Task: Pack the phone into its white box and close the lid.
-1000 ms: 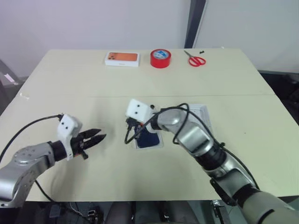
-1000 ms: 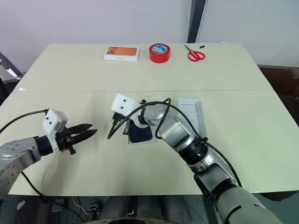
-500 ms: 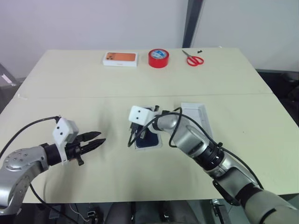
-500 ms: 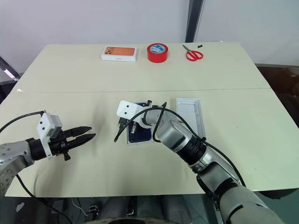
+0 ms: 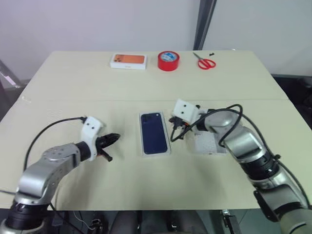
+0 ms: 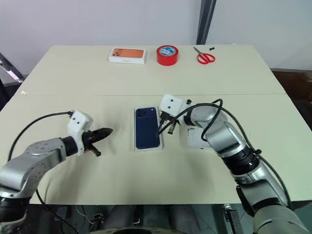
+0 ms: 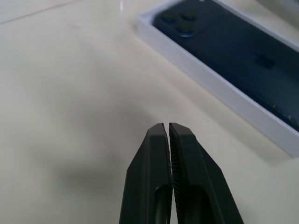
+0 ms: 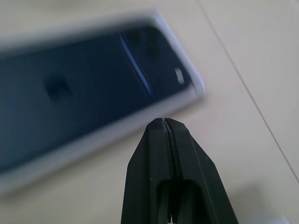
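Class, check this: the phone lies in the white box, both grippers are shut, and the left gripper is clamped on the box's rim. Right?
Not quite. The left gripper is shut on nothing, clear of the white box, as the left wrist view shows. The phone lies boxed; the right gripper is shut too.

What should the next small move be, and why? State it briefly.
Probably open the right end effector, now shut and empty, and move it to the lid lying on the table right of the box. The phone already lies in the box, which is uncovered.
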